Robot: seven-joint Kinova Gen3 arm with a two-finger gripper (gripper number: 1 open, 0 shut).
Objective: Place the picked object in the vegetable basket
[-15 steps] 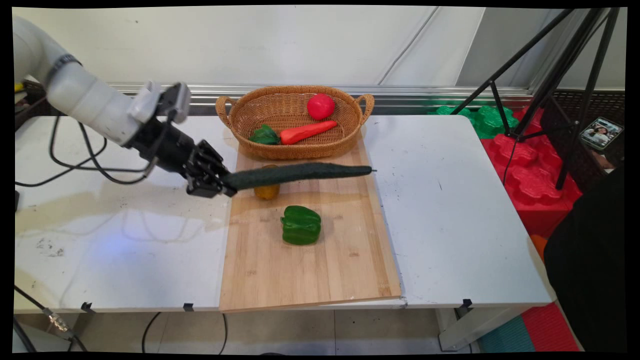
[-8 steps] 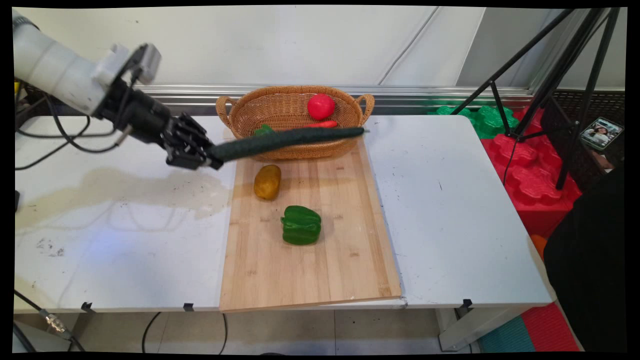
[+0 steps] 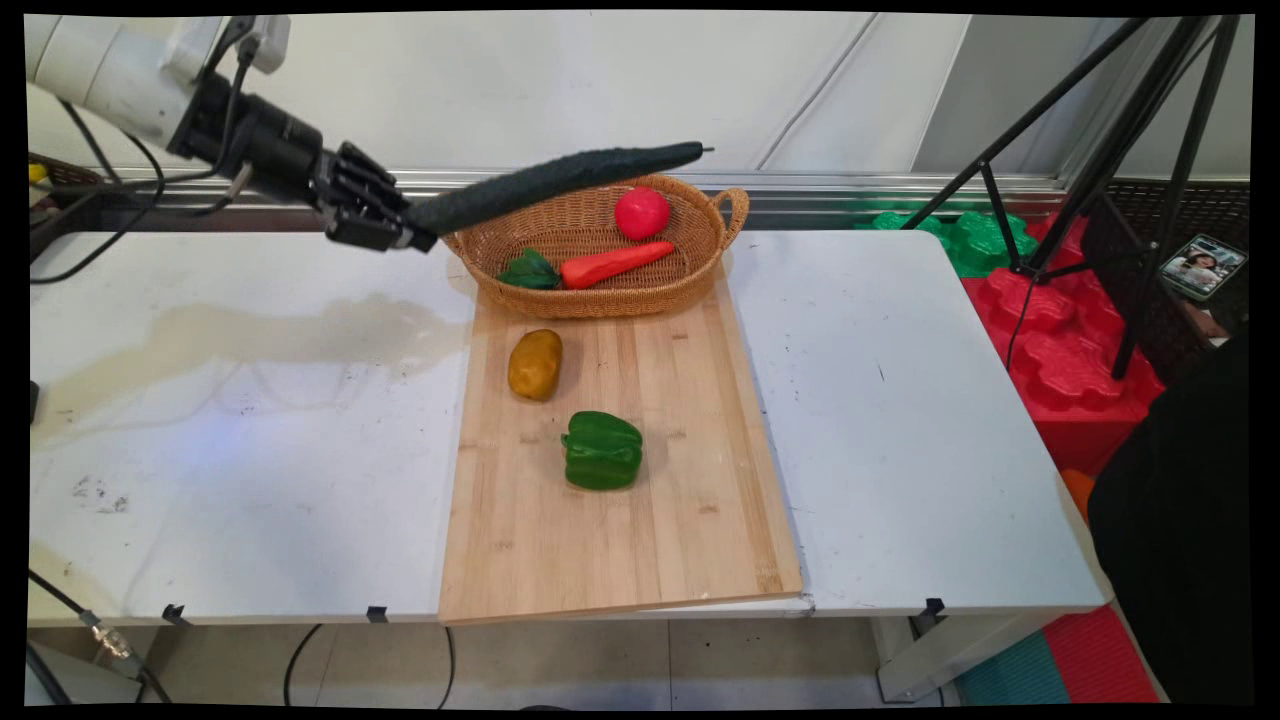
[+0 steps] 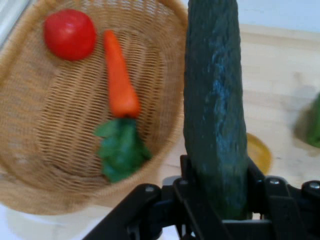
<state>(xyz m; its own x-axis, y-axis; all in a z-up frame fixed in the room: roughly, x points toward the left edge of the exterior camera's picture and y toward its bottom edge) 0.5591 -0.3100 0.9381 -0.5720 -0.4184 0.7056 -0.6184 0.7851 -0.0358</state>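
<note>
End effector (image 3: 415,232) clamped on one end of the cucumber (image 3: 555,182) — held raised above the basket (image 3: 590,295), which contains a tomato (image 3: 641,212) and carrot (image 3: 612,263); potato (image 3: 535,364) and green pepper (image 3: 601,450) on cutting board (image 3: 620,540)

Bumpy matt cucumber (image 4: 215,105), woven wicker basket (image 3: 590,290), wooden board (image 3: 620,530).

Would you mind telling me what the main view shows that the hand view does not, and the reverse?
Only the main view shows the whole white table, the full green bell pepper and the black tripod. Only the hand view shows the black gripper closed round the dark green cucumber up close. Both show the woven wicker basket holding the red tomato and orange carrot, plus the wooden cutting board.
</note>
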